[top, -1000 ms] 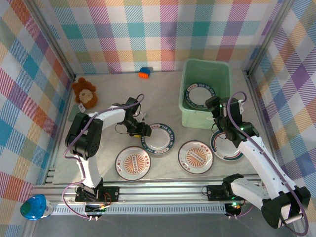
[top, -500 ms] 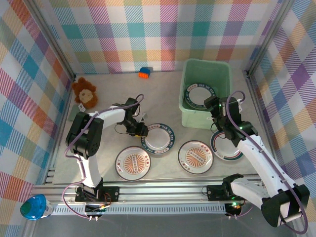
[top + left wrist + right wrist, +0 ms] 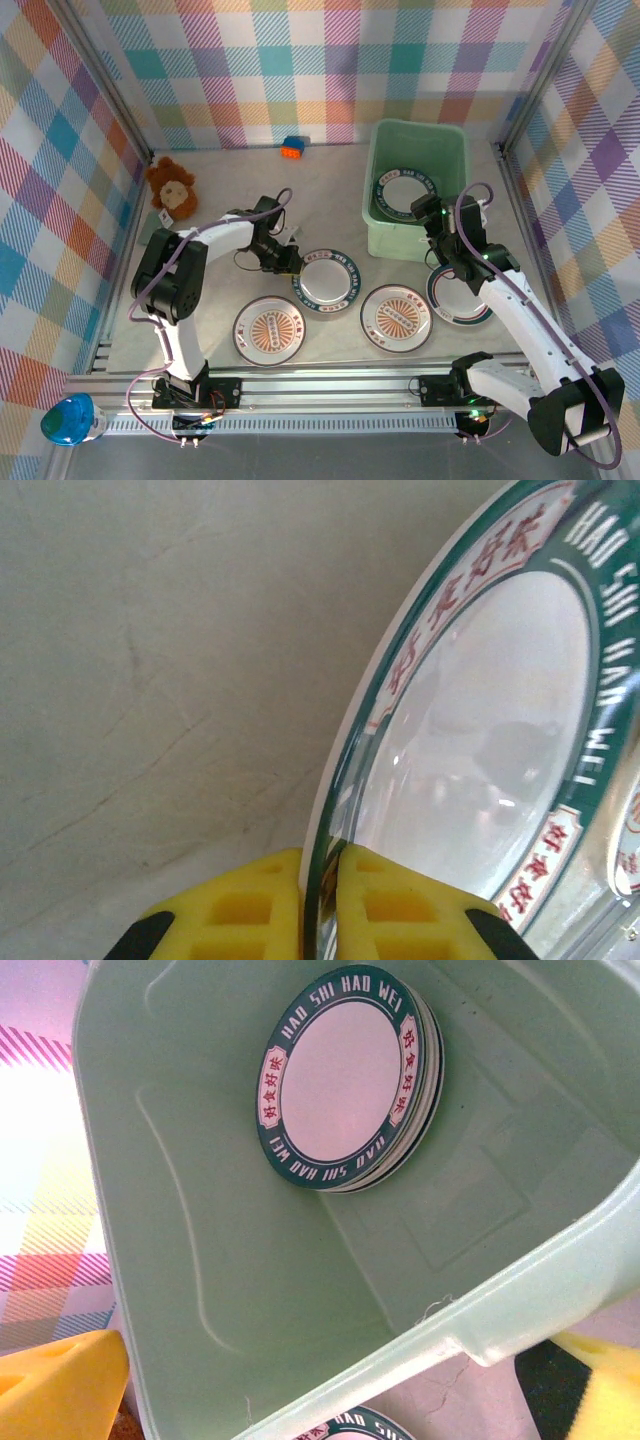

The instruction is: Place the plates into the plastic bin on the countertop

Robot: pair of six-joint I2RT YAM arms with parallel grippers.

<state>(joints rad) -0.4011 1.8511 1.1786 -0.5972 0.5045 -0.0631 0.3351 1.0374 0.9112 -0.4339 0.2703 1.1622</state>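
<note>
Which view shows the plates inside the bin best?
The right wrist view: it looks down into the bin, and the plates sit large, with their stacked edges visible. The top view shows the same plates small, looking like a single plate.

I read the plastic bin (image 3: pixel 400 244) as pale mint green, the countertop (image 3: pixel 220 190) as light beige with faint marbling, and the walls (image 3: pixel 300 60) as multicolour plaid. The teal-rimmed plate (image 3: pixel 326 280) has a white centre, red characters and white lettering. The sunburst plates (image 3: pixel 271 330) (image 3: pixel 396 318) have orange-red centres. The pads (image 3: pixel 250 920) on the left gripper (image 3: pixel 322 890) are yellow.
</note>
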